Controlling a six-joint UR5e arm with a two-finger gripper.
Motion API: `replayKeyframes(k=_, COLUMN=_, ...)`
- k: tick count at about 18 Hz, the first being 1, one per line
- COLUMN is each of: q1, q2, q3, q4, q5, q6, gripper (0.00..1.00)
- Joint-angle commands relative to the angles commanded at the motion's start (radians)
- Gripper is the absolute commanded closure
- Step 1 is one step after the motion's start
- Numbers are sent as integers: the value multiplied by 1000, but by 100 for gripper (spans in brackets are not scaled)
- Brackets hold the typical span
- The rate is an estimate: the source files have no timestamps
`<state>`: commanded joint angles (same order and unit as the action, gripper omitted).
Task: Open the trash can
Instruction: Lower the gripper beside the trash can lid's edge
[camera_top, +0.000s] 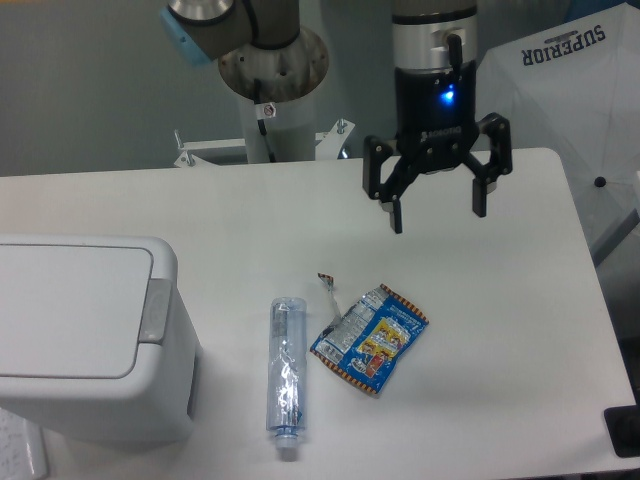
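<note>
You had the gripper (438, 212) hanging above the far middle of the desk (500, 330), its fingers spread wide apart and holding nothing, tilted well off straight down. That made sense for this job as far as I could judge: an open, empty gripper leaves a fingertip free to press, and nothing needed to be carried. The trash can (85, 335) sat at the near left corner of the desk, well apart from the gripper, its flat lid (65, 310) down and shut. The grey latch strip (154, 311) ran along the lid's right edge, facing the open middle of the desk, so the side you needed was turned toward the arm rather than away from it. Between the two lay a clear plastic bottle (286, 375), on its side with its cap toward the near edge, and just to its right a crumpled snack wrapper (369, 337) with a small scrap (326, 280) beside its upper corner. Both lay low on the desk, so they would probably matter only if you crossed low; the bottle was the nearer of the two to the latch. A white cloth with printed lettering (565, 45) hung behind the far right corner, clear of any path toward the can.
</note>
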<state>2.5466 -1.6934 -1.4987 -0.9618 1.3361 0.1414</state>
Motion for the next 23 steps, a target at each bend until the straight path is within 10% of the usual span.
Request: replayKeyframes(k=23, q1=-302, q2=-89, q3=15, q4=51, q5=-3, q6=-178, gripper=0)
